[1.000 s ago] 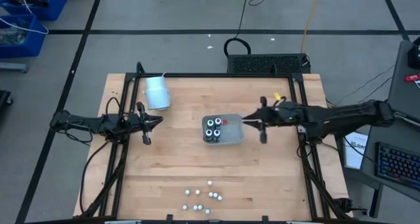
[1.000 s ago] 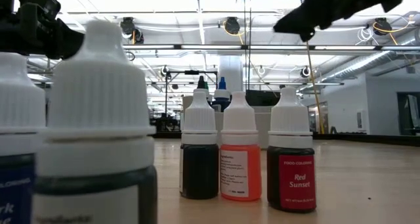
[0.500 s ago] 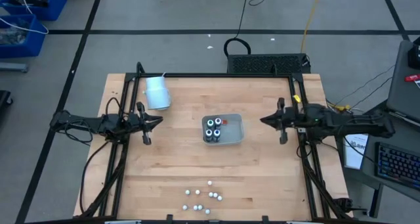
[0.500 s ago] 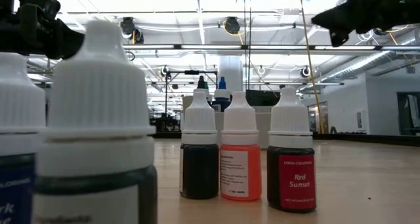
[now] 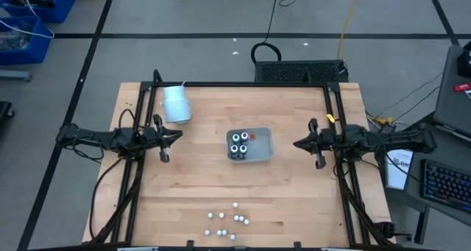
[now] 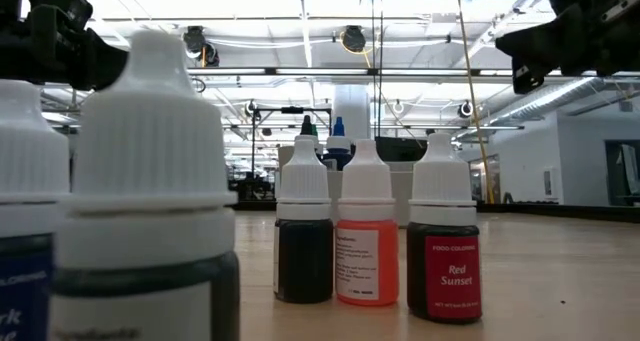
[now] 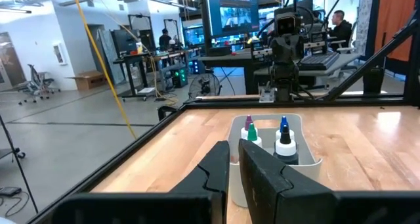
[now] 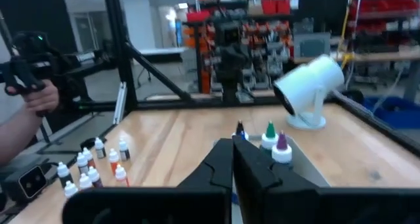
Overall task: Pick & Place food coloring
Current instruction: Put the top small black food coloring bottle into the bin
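Now the right gripper (image 5: pixel 300 143) sits at the right edge of the table, right of centre in the high view, well apart from the tray (image 5: pixel 266 152). A second ago it hung just beside the tray's right rim; half a second ago it was already almost where it is now. Its fingers are pressed together with nothing between them, having closed during the retreat. Judgement: a drop into the tray has just finished and the arm is withdrawing to rest, or readying for another fetch.

The left gripper (image 5: pixel 177 135) waits left of centre, unchanged over the second, fingers nearly together and empty.

Food coloring, two groups:
- Four dark bottles (image 5: pixel 239 143) with white caps stand in the tray at frame centre, a small red-tinted one at the tray's upper side. The left wrist view shows purple, green and blue tips there.
- A loose cluster of small bottles (image 5: pixel 227 224) stands at the bottom centre of the high view, unmoved. Judgement: these remain to be carried, so the task looks partly done.

A white lamp stands at upper left of the table.

Writing: in the low view one bottle (image 6: pixel 443 251) at centre right reads "FOOD COLORING" and "Red Sunset". The orange bottle (image 6: pixel 366 246) beside it has small print, too fine to read. The near-left label shows only fragments.
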